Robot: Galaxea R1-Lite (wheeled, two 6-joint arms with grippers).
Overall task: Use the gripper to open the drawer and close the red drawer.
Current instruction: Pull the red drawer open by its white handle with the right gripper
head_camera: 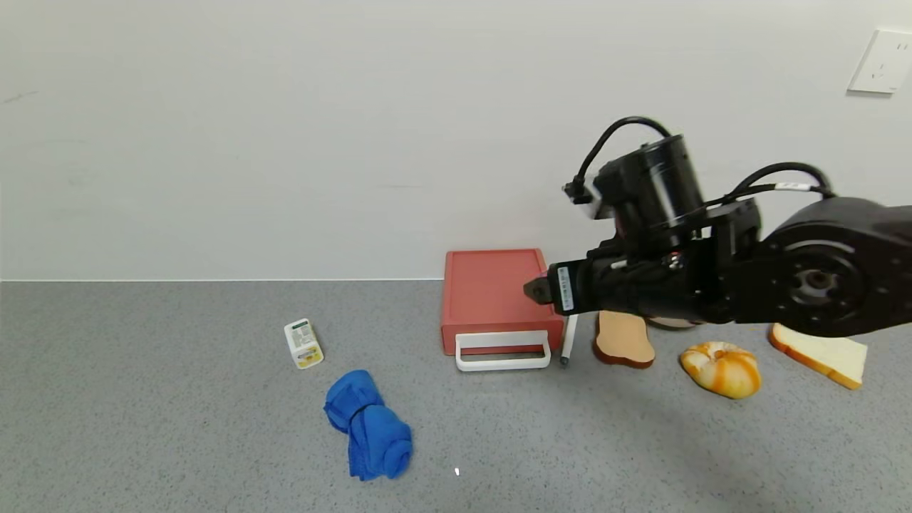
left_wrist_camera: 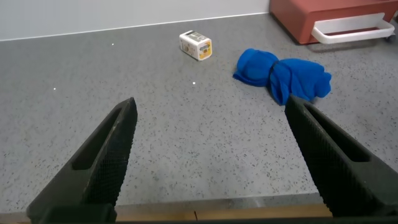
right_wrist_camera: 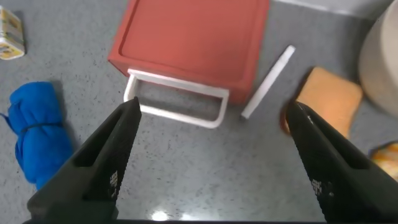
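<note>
The red drawer (head_camera: 490, 288) sits shut in its low red case by the wall, its white loop handle (head_camera: 502, 353) pointing to the front. My right gripper (head_camera: 536, 291) hovers above the case's right front corner. In the right wrist view this gripper (right_wrist_camera: 214, 109) is open and empty, its fingers (right_wrist_camera: 115, 162) spread wide above the table just in front of the handle (right_wrist_camera: 177, 102) and drawer (right_wrist_camera: 193, 37). My left gripper (left_wrist_camera: 210, 104) is open and empty, raised near the table's front edge, out of the head view.
A white pen (head_camera: 568, 340) lies right of the drawer, then a brown toast slice (head_camera: 623, 338), a bread roll (head_camera: 721, 367) and a white bread slice (head_camera: 819, 354). A beige bowl (right_wrist_camera: 379, 62) is mostly hidden behind the arm. A blue cloth (head_camera: 367, 424) and a small box (head_camera: 303, 343) lie left.
</note>
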